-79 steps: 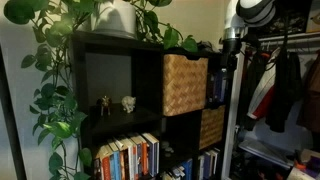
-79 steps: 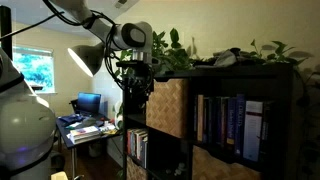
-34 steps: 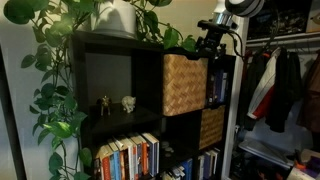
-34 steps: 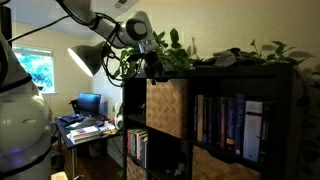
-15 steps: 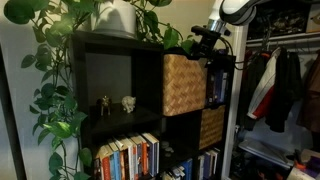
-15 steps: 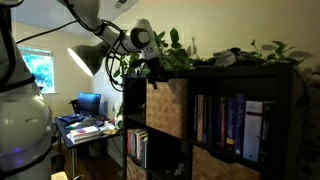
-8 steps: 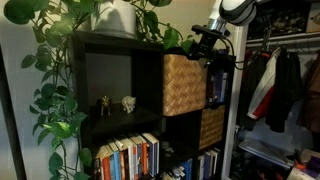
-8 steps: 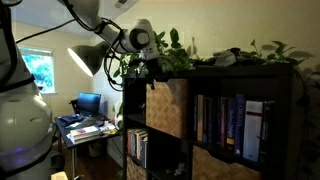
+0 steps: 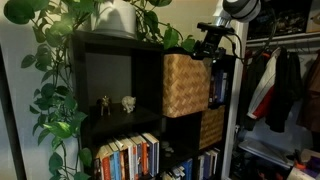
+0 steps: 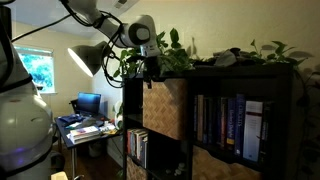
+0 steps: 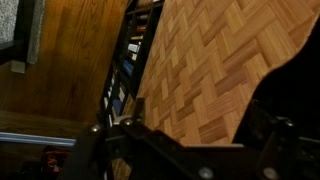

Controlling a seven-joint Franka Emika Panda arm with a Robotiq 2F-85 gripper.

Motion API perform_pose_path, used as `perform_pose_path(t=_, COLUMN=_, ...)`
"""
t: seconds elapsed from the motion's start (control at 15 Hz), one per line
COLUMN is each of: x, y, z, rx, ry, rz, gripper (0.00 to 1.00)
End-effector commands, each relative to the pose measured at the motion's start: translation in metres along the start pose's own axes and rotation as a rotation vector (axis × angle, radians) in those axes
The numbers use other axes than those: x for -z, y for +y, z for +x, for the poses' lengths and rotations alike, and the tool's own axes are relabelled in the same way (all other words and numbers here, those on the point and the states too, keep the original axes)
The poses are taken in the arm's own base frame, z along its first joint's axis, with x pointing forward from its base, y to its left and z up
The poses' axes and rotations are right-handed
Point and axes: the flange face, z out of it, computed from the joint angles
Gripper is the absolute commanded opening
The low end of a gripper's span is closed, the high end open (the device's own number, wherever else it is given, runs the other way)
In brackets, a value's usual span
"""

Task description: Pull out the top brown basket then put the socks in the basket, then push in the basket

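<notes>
Since half a second ago, the top brown basket (image 9: 186, 84) has slid a little further out of its cubby in the black shelf (image 9: 105, 42). My gripper (image 9: 212, 50) hangs at the basket's upper front edge, with the basket just beneath it. The jaws do not clamp the rim. Its weave fills much of the wrist view.

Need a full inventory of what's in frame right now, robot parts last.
cube shelf: one, black, centre
top brown basket: one, light tan woven, upper cubby
darker basket: one, brown woven, cubby below
books: rows, mixed colours, lower cubbies
figurines: two, small, open upper cubby
potted plant: one, green vines, white pot, shelf top
clothes: several, dark and red, hanging beside shelf
lamp: one, white, behind arm
arm: one, white
claw: one, black, at basket's top edge; open
</notes>
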Motion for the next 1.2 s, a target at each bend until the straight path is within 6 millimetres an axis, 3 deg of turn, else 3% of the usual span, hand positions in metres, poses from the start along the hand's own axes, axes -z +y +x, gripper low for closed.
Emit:
perform_pose_path(t=0.0, x=0.018, y=0.014, z=-0.003, rx=0.02, ry=-0.033, rz=-0.036, gripper=1.0)
perform_pose_path(t=0.6, x=0.031, y=0.025, z=-0.014, rx=0.049, ry=-0.027, rz=-0.068, gripper=1.0)
perform_pose_path(t=0.87, x=0.046, y=0.016, z=-0.018, rx=0.063, ry=0.034, rz=-0.003, gripper=1.0)
perform_pose_path(t=1.13, x=0.038, y=0.003, z=-0.015, rx=0.066, ry=0.102, rz=0.043, gripper=1.0)
